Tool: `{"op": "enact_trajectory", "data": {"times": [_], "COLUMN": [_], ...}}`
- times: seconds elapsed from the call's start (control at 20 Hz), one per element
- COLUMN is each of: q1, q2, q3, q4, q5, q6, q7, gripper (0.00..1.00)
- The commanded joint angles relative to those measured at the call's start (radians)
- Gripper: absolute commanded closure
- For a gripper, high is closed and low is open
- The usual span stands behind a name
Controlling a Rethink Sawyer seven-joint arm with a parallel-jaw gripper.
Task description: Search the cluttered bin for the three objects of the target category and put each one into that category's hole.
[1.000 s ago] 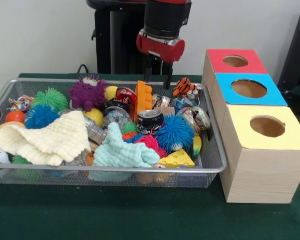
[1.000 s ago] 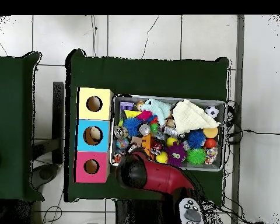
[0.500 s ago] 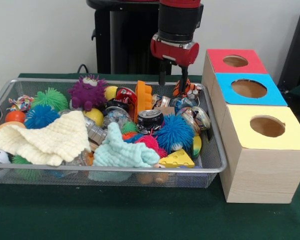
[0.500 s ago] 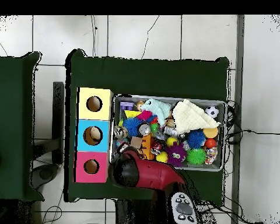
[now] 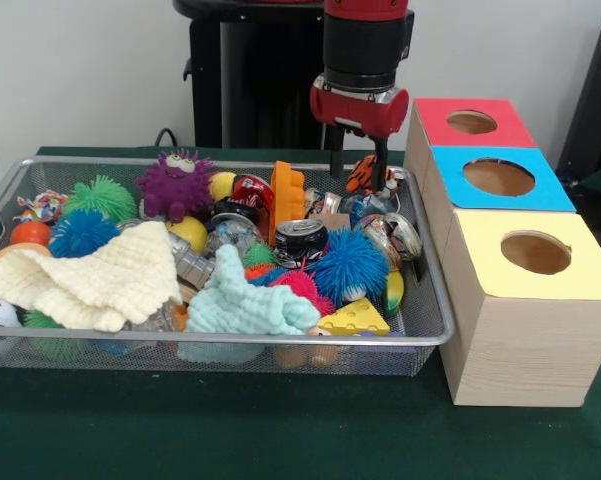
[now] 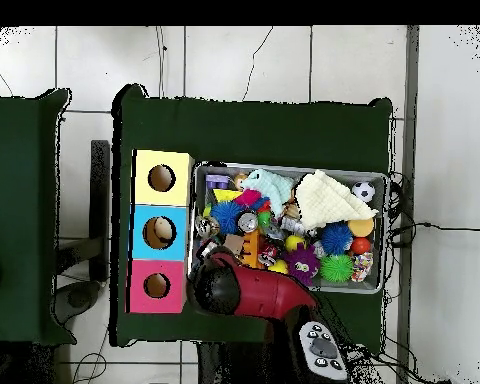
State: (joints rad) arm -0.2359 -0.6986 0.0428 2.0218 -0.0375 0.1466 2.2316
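Two dark fingers are hanging spread and empty from the gripper (image 5: 358, 167) in the front view, straddling the orange striped tiger toy (image 5: 365, 174) at the wire bin's (image 5: 432, 318) far corner nearest the red-topped box (image 5: 467, 122); descending straight and closing across the toy's body, clear of the mesh wall, looks wisest. From overhead, the red arm (image 6: 256, 292) is covering that corner, hiding the toy, while the three holes are sitting unobstructed just beside the bin.
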Motion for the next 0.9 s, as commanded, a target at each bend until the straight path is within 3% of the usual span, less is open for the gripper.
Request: {"op": "enact_trajectory", "data": {"times": [0.05,0.45,0.9], "q1": [-0.043,-0.068,-0.097], "q2": [0.058,0.142,0.084], "q3": [0.124,0.183,0.258], "q4": [0.008,-0.021,0.033], "q5": [-0.036,-0.082,-0.101], "q6": [-0.006,-0.017,0.096], "q7": [0.037,-0.008,-0.018], "gripper": [0.0,0.0,0.0]}}
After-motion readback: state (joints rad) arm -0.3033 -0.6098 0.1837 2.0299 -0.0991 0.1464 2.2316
